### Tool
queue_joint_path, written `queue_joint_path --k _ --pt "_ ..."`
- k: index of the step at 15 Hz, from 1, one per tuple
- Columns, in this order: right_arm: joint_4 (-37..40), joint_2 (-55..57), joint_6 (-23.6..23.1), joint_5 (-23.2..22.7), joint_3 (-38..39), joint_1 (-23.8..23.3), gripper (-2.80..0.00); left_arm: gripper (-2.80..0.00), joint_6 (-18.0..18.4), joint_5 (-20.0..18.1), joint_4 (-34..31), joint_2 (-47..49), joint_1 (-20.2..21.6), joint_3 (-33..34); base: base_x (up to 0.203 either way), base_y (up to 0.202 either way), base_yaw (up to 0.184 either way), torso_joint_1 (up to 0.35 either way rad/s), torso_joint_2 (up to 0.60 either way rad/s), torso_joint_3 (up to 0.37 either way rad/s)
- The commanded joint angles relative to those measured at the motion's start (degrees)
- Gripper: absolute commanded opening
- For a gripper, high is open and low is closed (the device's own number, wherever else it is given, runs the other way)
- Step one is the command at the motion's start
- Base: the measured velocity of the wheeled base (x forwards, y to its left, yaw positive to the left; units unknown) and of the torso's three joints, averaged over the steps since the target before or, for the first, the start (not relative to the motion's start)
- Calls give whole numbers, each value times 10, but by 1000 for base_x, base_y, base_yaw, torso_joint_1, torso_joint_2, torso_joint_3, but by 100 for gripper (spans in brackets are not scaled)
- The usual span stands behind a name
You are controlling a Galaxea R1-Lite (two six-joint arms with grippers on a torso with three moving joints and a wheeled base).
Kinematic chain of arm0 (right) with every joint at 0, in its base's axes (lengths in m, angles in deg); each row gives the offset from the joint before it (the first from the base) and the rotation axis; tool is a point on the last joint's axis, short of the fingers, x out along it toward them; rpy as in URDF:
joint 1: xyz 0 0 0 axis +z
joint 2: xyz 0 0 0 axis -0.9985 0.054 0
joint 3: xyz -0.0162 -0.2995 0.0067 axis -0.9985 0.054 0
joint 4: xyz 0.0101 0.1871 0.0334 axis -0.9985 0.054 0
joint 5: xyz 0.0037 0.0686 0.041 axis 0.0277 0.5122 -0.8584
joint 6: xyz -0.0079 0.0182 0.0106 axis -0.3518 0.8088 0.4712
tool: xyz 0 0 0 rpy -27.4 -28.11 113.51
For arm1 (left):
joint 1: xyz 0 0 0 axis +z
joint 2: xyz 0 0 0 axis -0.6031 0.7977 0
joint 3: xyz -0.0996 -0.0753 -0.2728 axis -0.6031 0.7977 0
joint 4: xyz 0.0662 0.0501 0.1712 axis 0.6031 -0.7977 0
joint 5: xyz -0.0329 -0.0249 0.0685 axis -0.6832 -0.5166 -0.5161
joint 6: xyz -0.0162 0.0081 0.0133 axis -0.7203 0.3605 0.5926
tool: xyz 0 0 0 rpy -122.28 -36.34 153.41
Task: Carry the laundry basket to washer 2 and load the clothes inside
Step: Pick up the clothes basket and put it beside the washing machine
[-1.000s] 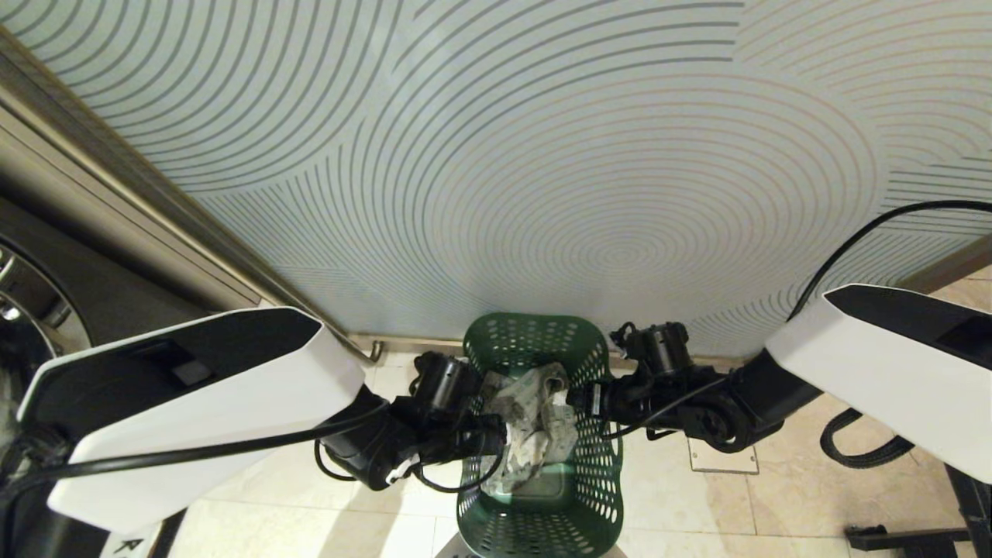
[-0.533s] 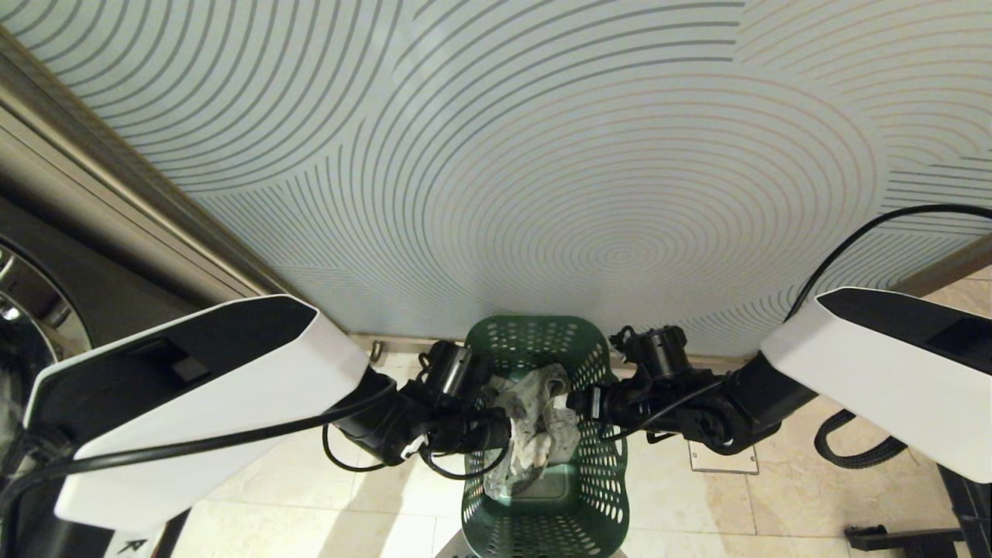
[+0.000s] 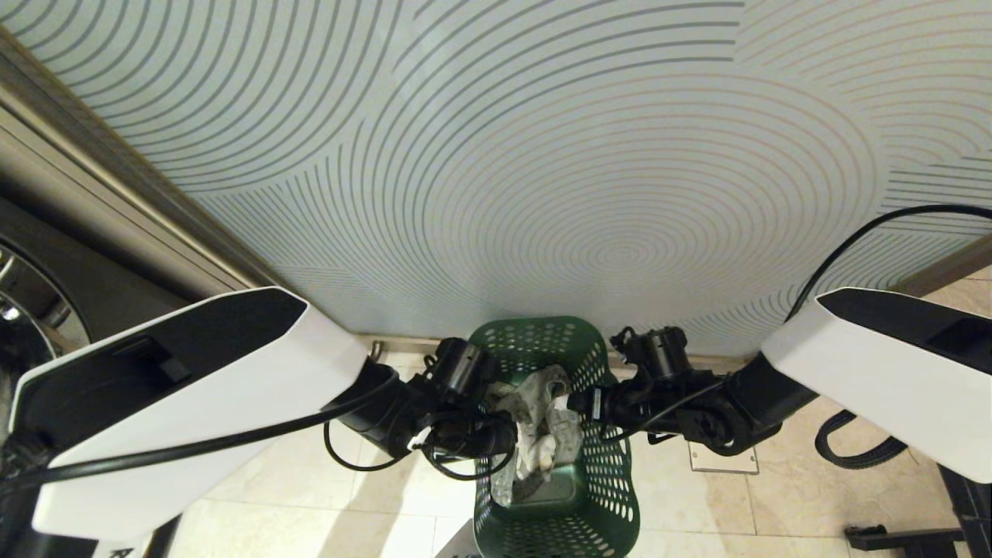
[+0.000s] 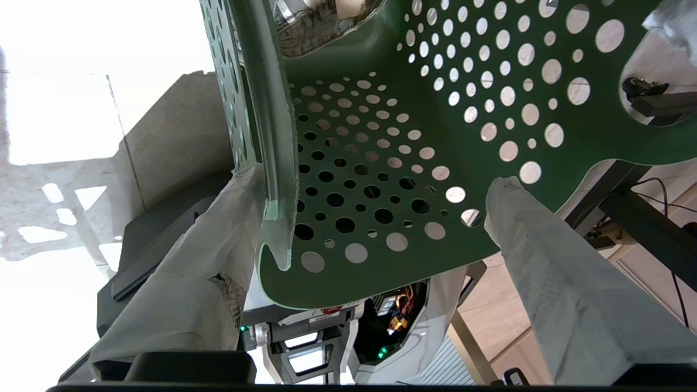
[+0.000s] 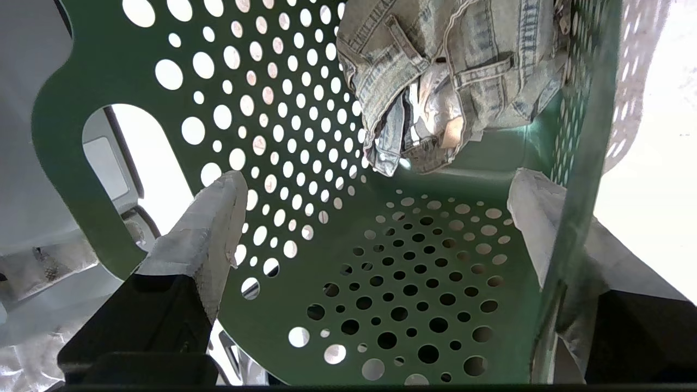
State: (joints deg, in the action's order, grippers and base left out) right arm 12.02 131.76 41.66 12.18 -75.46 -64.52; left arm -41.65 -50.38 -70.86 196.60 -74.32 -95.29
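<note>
Clothes (image 3: pixel 539 422), a pale denim-looking bundle, lie crumpled inside the laundry basket (image 3: pixel 601 496), which sits low between the two arms in front of a pale wall (image 3: pixel 542 170) patterned with curved lines, above a beige tiled floor (image 3: pixel 325 511). On its left side the left gripper (image 4: pixel 375 188) stands wide open, one cloth-wrapped finger outside the perforated green wall and the other inside past the rim. On the opposite side the right gripper (image 5: pixel 375 190) is spread just as wide, straddling that wall the same way, one finger near the oval handle slot (image 5: pixel 136 158). A chrome-rimmed dark machine (image 3: pixel 31 310) shows at the far left edge; I cannot read its label.
</note>
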Motion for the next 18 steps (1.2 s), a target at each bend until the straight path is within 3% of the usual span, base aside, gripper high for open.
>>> queue_joint_path --k 1,3,4,14,15,18 --pt "-3 0 2 -1 5 0 0 0 -2 3 1 -3 -1 3 0 0 0 0 0 0" --pt "-4 0 4 -1 6 0 0 0 -2 3 1 -3 -5 3 0 0 0 0 0 0" --pt "-5 0 3 -1 7 0 -280 0 -2 4 1 -3 -8 3 0 0 0 0 0 0" --pt "-5 -3 5 1 10 0 -280 0 -5 5 -11 -3 -29 2 0 0 0 0 0 0" --pt "-5 -3 5 1 9 0 -280 0 -5 11 -12 0 -32 2 0 0 0 0 0 0" --pt "-5 -5 5 1 10 0 -280 0 -1 79 -9 22 -48 -2 0 0 0 0 0 0"
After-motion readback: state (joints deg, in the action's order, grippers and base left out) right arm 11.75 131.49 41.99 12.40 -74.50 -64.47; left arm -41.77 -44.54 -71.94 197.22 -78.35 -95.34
